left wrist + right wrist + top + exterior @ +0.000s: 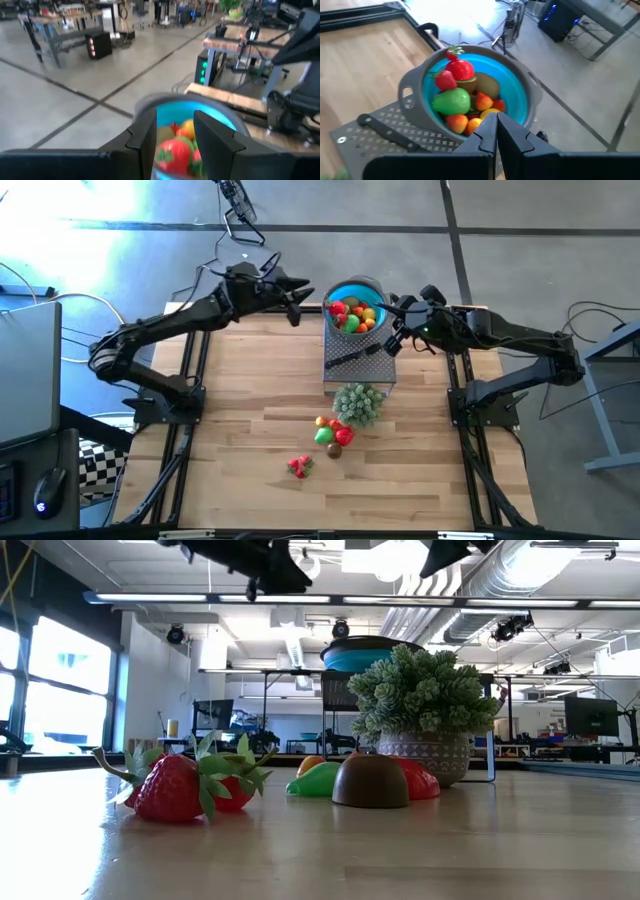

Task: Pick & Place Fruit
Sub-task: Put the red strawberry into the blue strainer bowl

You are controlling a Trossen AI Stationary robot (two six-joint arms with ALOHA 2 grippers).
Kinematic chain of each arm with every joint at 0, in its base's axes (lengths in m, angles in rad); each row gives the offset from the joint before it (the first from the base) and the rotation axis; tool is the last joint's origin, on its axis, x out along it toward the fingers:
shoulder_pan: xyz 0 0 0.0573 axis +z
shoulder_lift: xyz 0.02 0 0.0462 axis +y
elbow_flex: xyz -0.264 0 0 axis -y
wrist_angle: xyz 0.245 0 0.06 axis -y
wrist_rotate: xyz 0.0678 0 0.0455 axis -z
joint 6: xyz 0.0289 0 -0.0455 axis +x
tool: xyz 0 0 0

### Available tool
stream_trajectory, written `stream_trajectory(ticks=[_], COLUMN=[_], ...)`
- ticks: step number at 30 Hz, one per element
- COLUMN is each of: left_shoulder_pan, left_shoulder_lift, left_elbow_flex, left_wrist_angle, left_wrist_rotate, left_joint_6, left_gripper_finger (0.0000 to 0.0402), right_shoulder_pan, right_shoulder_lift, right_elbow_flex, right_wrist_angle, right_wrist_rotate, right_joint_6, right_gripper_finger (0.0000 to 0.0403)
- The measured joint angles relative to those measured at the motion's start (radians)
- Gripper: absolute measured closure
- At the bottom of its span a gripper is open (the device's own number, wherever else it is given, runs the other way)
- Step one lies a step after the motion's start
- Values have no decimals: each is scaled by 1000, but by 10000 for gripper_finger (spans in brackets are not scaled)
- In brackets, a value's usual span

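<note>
From above, the left gripper (300, 295) is hovering just beside the blue bowl (372, 288), fingers slightly parted and holding nothing, while the right gripper (398, 330) is waiting fully closed and empty at the bowl's other side. Loose fruit (332, 431) is lying mid-table; lifting clear before reaching back looks wise. The low view is showing the strawberries (168, 787). The right wrist view is revealing a black-handled knife (390, 133) beside the bowl
</note>
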Motion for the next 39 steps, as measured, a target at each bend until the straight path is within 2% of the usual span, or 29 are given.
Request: stream_trajectory(ticks=[9,19,26,34,39], left_shoulder_pan=[-66,-298,-449,-652,-763], left_shoulder_lift=[-110,-125,-124,-124,-124], left_elbow_flex=[-1,-1,-1,-1,-1], left_wrist_angle=[-242,-305,-398,-519,-561], left_wrist_rotate=[-34,-192,-247,-458,-534], left_joint_6=[-1,-20,-133,-266,-346], left_gripper_finger=[275,275,275,275,275], right_shoulder_pan=[0,27,108,187,222], right_shoulder_lift=[0,0,0,0,0], right_elbow_flex=[0,0,0,0,0], right_wrist_angle=[11,12,13,63,127], right_wrist_rotate=[-54,-202,-216,-216,-216], right_joint_6=[-33,-33,-27,-19,-15], right_gripper_finger=[398,398,398,398,398])
